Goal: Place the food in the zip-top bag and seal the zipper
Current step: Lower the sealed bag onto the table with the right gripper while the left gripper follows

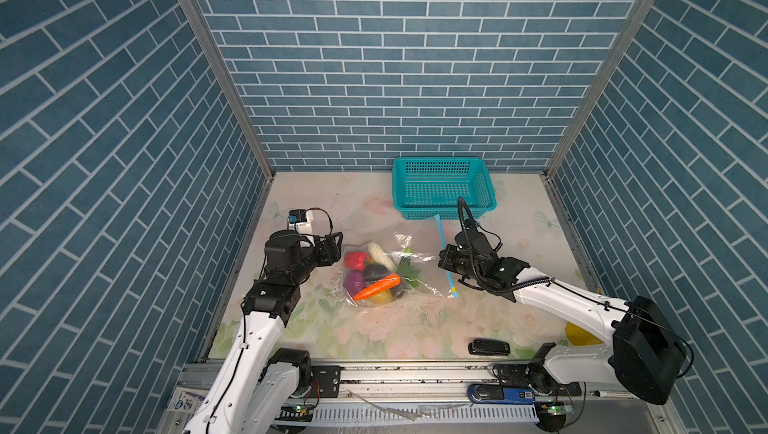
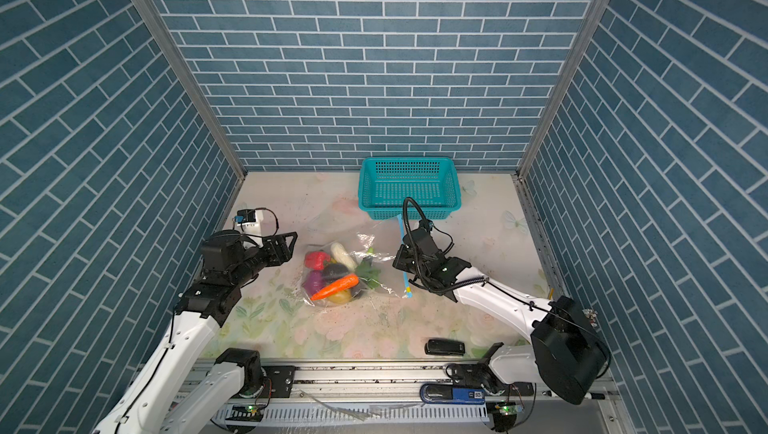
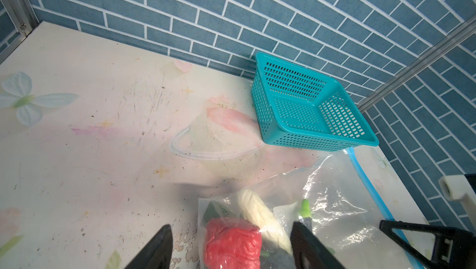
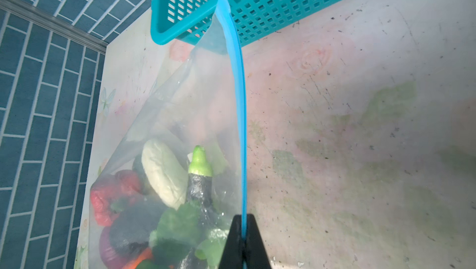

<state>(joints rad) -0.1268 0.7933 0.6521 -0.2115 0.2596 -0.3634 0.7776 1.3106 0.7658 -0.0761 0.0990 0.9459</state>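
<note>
The clear zip-top bag lies mid-table holding the food: red piece, white piece, dark eggplant, carrot, purple onion, yellow potato and leafy greens. The light blue zipper runs from the basket to a yellow slider tab. My right gripper is shut on the zipper strip, seen in both top views. My left gripper stands open at the bag's left end, with the red piece showing between its fingers.
A teal perforated basket stands at the back, and the bag's far corner reaches its front wall. A black object lies near the front edge. Something yellow shows under the right arm. Brick-patterned walls close three sides.
</note>
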